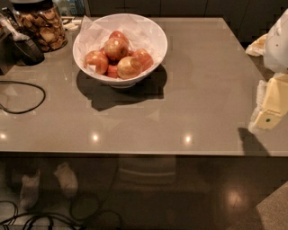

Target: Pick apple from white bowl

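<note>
A grey-brown table (202, 81) is filling the view, light spots (187, 139) glinting along its near edge. Dark cabinets (180, 6) are lining the far side, and cables (40, 220) are lying on the floor (216, 197). The gripper (266, 119) is hovering at the right edge.

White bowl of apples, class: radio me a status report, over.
Gripper at the grey table's right edge, apart from the wide glossy white bowl. Red-orange glossy apple with yellow-gold patch lies inside, among others. Nothing stands between.

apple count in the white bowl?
5: back apple, centre apple, left apple, right apple, front apple; red sliver below may be a sixth. Pincer at table's right edge, away from white bowl.
</note>
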`<state>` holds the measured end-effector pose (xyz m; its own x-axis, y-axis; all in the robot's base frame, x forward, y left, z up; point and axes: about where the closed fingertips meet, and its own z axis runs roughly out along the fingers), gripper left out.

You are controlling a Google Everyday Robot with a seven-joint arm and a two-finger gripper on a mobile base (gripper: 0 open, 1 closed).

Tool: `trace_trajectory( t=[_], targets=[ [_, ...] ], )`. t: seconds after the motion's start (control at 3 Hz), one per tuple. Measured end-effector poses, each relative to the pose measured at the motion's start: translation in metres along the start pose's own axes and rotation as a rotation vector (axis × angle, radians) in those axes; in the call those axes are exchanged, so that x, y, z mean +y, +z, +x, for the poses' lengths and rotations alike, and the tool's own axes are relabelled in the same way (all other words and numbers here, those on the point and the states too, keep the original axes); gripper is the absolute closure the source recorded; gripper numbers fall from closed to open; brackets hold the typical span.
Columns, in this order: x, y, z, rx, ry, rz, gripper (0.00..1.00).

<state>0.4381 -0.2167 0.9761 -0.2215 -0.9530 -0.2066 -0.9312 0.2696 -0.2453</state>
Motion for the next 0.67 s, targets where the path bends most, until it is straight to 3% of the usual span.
trace_trajectory(
  t=[0.33,0.67],
  targets=[
    [0.000,0.000,0.000,0.000,0.000,0.000,0.00],
    [-0.018,-0.003,-0.011,-0.019,0.031,-0.019,0.00]
  ],
)
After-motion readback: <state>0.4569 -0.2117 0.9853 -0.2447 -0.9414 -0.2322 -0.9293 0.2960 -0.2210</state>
